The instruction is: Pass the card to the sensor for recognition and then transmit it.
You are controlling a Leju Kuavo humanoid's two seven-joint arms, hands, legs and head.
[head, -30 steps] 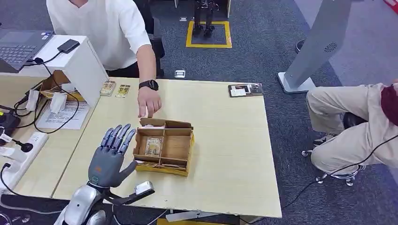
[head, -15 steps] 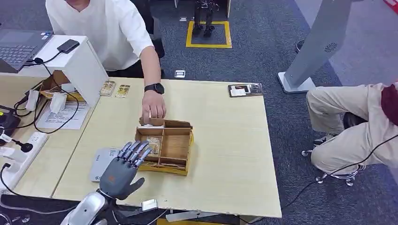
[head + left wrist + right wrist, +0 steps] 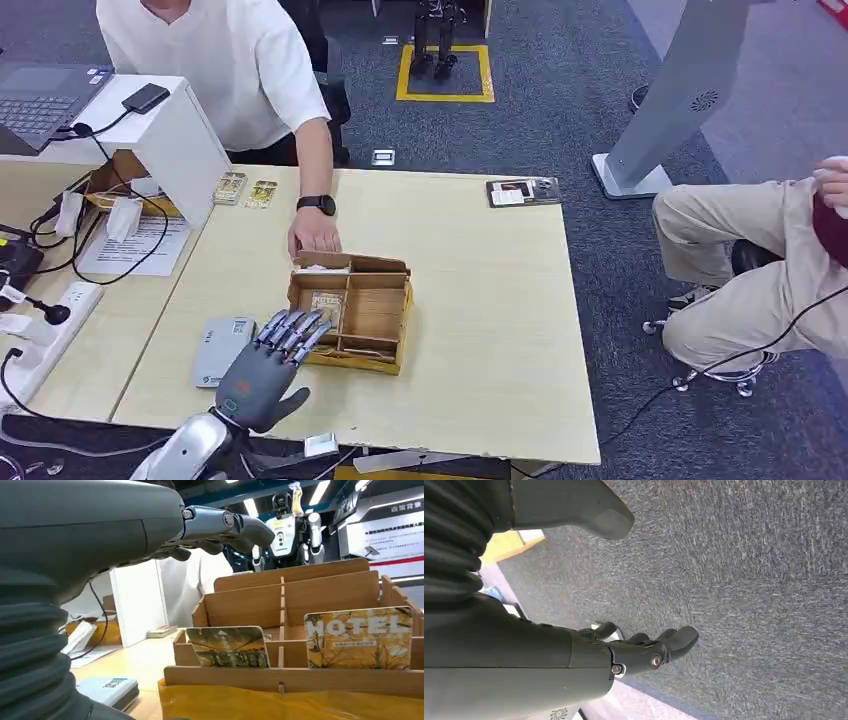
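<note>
A wooden divided box (image 3: 404, 312) stands mid-table with a yellow "HOTEL" card (image 3: 325, 306) in its left compartment. In the left wrist view two cards lean upright in the box (image 3: 320, 607): a darker card (image 3: 227, 647) and the HOTEL card (image 3: 360, 637). The grey flat sensor (image 3: 220, 350) lies on the table left of the box, also seen as sensor (image 3: 112, 690). My left hand (image 3: 265, 365) hovers at the box's near-left corner, fingers (image 3: 220, 525) stretched out, holding nothing. My right hand (image 3: 644, 652) hangs over the carpet, empty, fingers stretched out.
A person in white sits behind the table, their hand (image 3: 315, 240) resting at the box's far edge. Two cards (image 3: 245, 188) lie near a white stand (image 3: 185, 140). A phone sits at the far right. Cables and a power strip (image 3: 45, 320) lie left.
My left hand dropped and drew back toward the near table edge, uncovering the grey sensor. The person's hand reached to the box's far edge and stayed there.
</note>
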